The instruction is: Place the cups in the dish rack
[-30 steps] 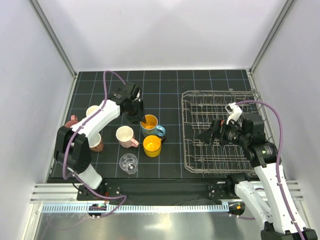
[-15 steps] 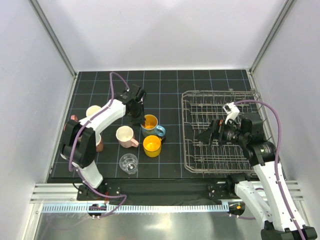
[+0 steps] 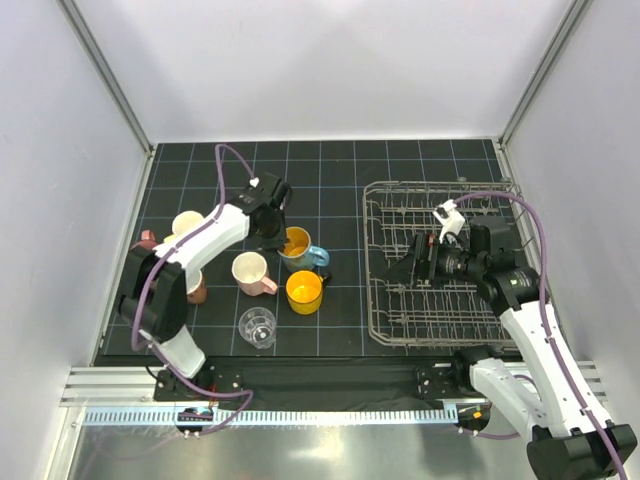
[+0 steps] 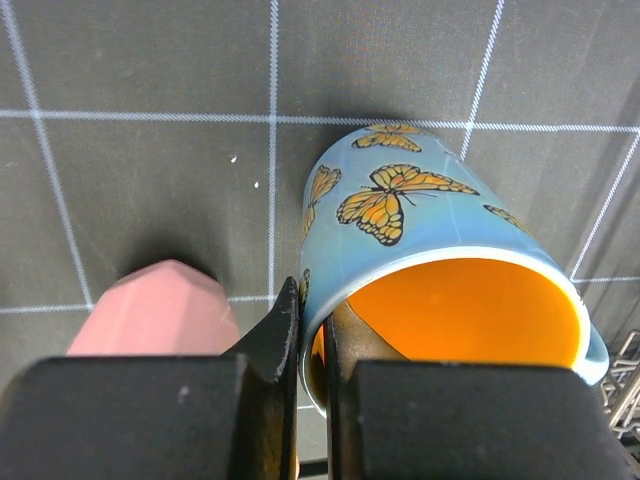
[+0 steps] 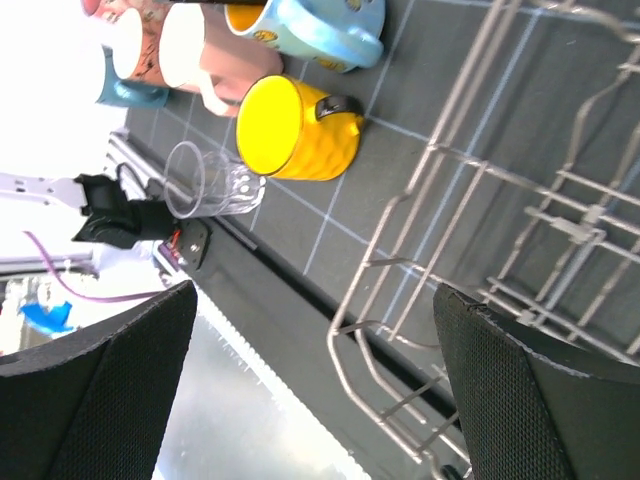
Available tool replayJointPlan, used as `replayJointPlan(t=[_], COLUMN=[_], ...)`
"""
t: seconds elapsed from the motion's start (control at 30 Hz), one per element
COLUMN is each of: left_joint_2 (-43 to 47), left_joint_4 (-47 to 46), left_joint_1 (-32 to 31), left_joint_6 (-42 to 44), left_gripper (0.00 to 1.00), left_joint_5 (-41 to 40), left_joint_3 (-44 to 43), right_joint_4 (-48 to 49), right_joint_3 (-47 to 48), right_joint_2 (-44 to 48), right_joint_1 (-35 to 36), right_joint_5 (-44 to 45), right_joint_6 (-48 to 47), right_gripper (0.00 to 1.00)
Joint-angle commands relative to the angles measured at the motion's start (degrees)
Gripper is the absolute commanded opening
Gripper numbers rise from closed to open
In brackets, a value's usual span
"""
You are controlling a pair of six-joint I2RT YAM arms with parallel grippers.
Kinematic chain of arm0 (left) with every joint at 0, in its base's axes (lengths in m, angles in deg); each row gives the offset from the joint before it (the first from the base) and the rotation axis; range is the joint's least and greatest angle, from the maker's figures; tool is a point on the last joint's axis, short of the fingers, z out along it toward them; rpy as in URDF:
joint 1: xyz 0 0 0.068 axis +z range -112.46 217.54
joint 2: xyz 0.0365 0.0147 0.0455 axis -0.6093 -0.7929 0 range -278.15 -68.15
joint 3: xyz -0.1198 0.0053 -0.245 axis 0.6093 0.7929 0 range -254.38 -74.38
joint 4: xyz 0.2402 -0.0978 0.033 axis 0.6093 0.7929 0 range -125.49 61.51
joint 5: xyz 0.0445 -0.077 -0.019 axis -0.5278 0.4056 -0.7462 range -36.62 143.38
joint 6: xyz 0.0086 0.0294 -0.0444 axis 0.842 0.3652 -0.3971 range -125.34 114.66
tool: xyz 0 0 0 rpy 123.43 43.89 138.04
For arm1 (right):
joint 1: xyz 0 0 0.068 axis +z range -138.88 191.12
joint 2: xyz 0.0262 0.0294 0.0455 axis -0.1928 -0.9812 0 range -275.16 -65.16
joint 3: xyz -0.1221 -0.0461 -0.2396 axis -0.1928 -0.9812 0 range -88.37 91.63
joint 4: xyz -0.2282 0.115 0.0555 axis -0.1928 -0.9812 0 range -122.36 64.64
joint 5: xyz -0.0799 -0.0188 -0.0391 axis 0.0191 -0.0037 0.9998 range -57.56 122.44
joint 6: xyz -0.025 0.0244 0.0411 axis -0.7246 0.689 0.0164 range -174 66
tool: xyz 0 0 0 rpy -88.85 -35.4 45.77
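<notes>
Grip on the blue mug (image 4: 430, 225) at its rim: left fingers (image 4: 312, 320) clamped, one inside, one outside; the mug is at mid-worktop (image 3: 340, 190), just beside the yellow mug (image 3: 304, 291), left of the rack (image 3: 400, 215) and apart from it; right fingers (image 3: 405, 272) spread wide over the rack, holding nothing.

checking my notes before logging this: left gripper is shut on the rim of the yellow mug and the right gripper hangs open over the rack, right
Wrong mug: the left gripper is shut on the rim of the blue butterfly mug, not the yellow mug; the left wrist view shows it. The right gripper does hang open over the rack.
</notes>
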Motion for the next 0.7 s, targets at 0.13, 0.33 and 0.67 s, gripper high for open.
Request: replayJointPlan(t=[0.13, 0.33, 0.67], left_joint_2=[22.2, 39.0, 55.6], left_joint_4=[-15.0, -27.5, -59.1], left_joint_1=[-5.2, -9.9, -14.1], left_joint_6=[-4.5, -7.7, -10.6], left_gripper=[0.00, 0.00, 0.00], left_joint_5=[-6.4, -7.9, -6.9], left_joint_3=[6.3, 16.4, 36.9], right_joint_4=[8.2, 18.3, 40.2], right_joint_3=[2.8, 1.0, -6.0], right_joint_2=[0.2, 2.0, 0.7], right_joint_1=[8.0, 18.3, 33.2], right_joint_5=[-1.2, 1.2, 9.2], right_joint_6=[12.6, 26.0, 46.3], right_gripper=[0.94, 0.93, 0.93])
